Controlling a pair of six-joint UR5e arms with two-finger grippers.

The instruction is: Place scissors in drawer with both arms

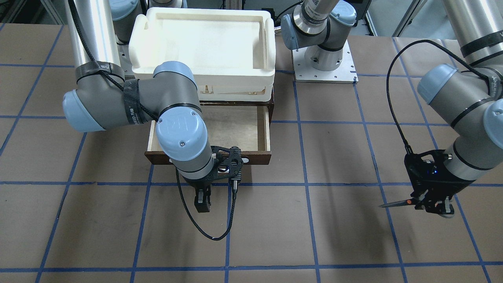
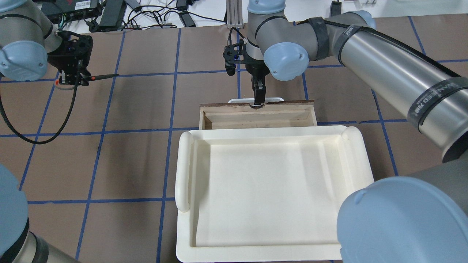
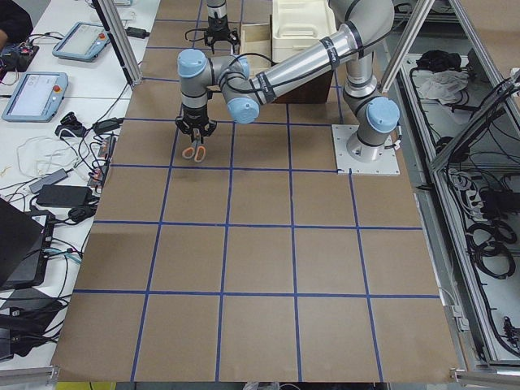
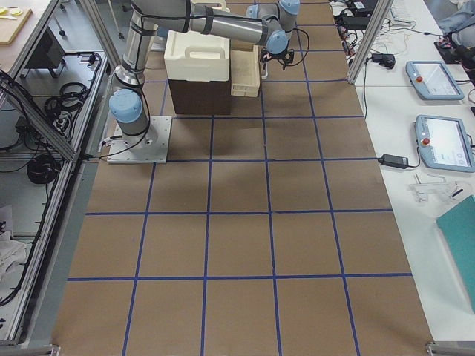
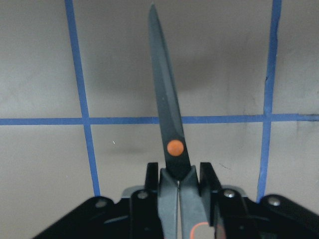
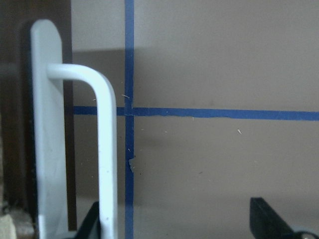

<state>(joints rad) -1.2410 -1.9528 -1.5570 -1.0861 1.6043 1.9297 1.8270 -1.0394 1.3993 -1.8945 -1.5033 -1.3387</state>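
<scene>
a: where are your scissors (image 5: 169,124) right now?

b: in the left gripper (image 1: 432,204). it's pinched shut on the handle end just behind the orange pivot, and the blades are together and sticking out roughly level. in the front view that's about 4 o'clock from the drawer (image 1: 259,158) and well apart from it, with the tips aimed at 9 o'clock.

a: how will they handle for you?

b: light and stiff, i'd say, but they're slick metal and a long lever. a grip near the pivot should stop them swinging. mind the point going in.

a: and your arms?

b: the left wrist is bent down over the table (image 1: 346,236). the right arm reaches out past the open drawer's front. the right gripper (image 1: 202,202) points down at the white handle (image 6: 107,149) with its fingers spread wide, holding nothing, and the bar sits right beside one finger.
</scene>
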